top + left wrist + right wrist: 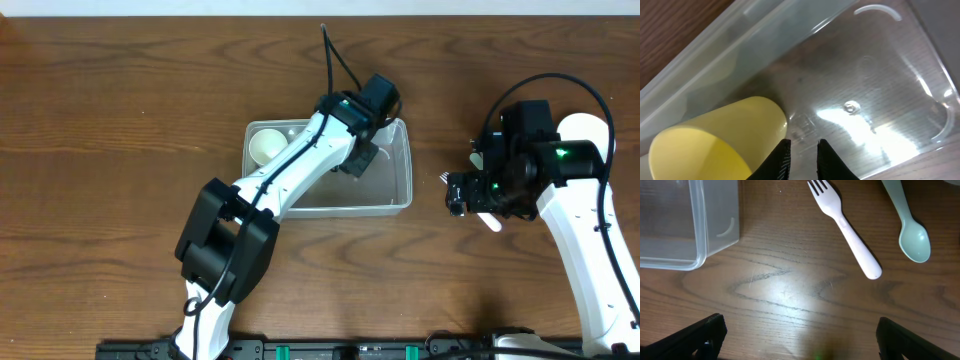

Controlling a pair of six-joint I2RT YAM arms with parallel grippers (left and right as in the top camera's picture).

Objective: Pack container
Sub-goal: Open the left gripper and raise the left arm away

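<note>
The clear plastic container (395, 195) lies mid-table. My left arm reaches into it from above. In the left wrist view, my left gripper (804, 159) hangs well above the container floor (875, 90), its jaws nearly shut with only a narrow empty slit between them. A yellow cup (715, 142) lies on its side in the container, right beside the left finger. A cream bowl (268, 147) sits in the container's left end. My right gripper (800, 337) stands wide open over bare wood, to the right of the container corner (700, 235).
A white fork (847, 227) and a pale green spoon (914, 235) lie on the wood just ahead of the right gripper. The right arm (590, 230) stands along the table's right side.
</note>
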